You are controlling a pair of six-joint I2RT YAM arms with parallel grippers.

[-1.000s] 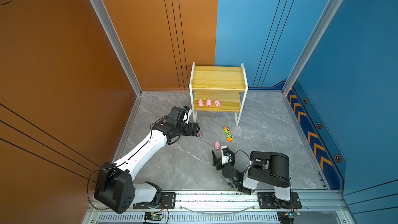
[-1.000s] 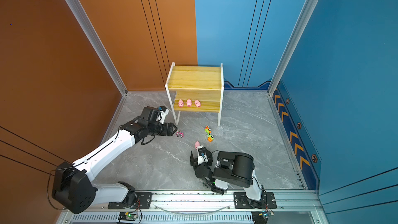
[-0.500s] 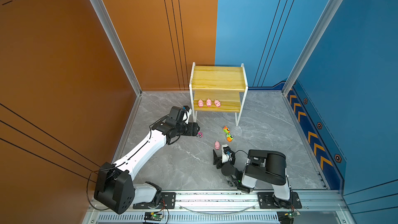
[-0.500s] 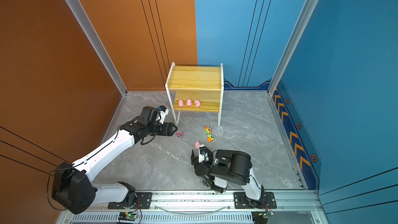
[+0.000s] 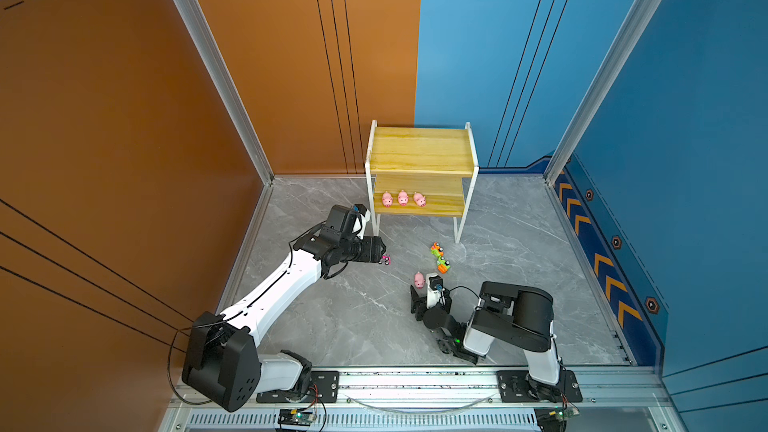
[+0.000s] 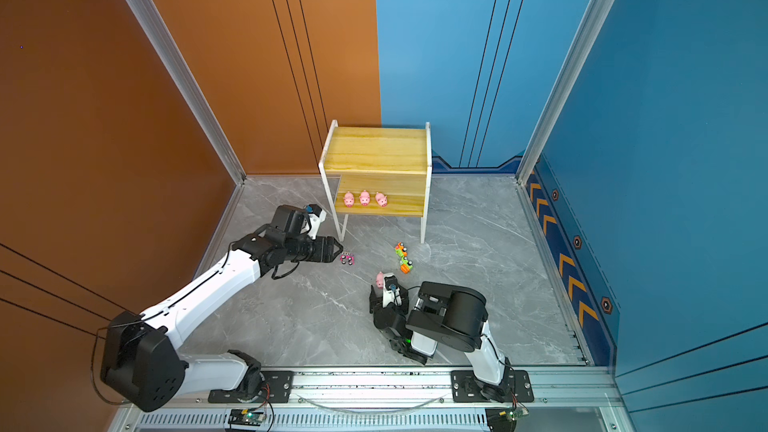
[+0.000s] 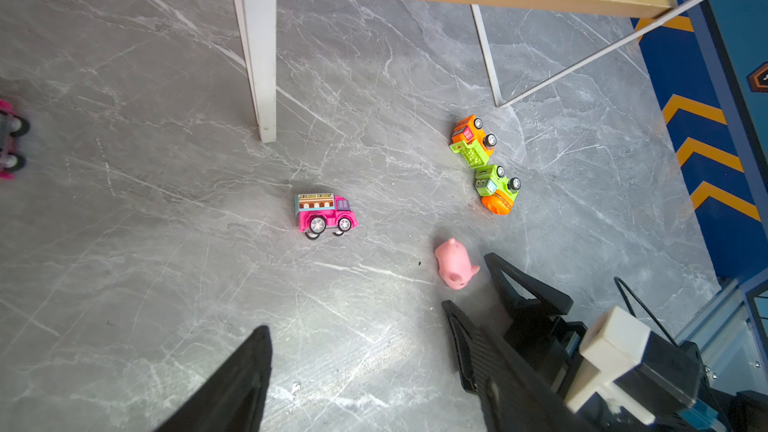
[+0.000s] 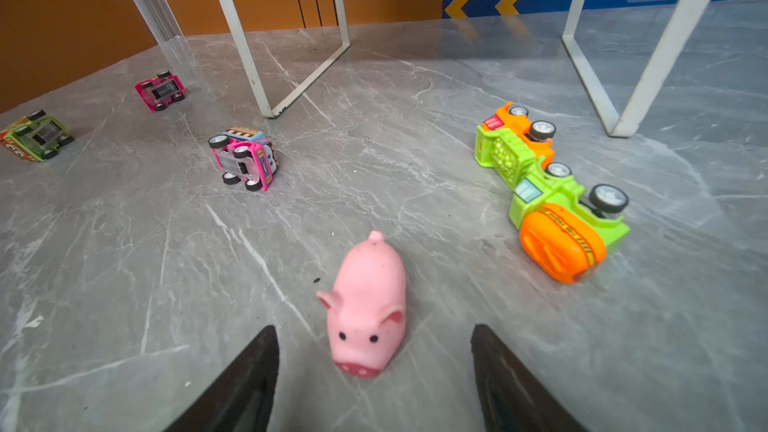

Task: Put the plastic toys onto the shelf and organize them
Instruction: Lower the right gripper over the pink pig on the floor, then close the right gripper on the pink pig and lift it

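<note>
Since the pig (image 8: 368, 305) lies on the table (image 8: 166, 263) just ahead of your right claw (image 8: 374, 328), snout toward it, long axis running straight away, that arm's nearer. Jaws spread, flanking the snout, no contact. Left claw (image 6: 337, 249), also spread, faces the pink car (image 6: 347, 259). Farther back: three pigs (image 5: 403, 198) on the lower board of the shelf (image 5: 419, 151).
</note>
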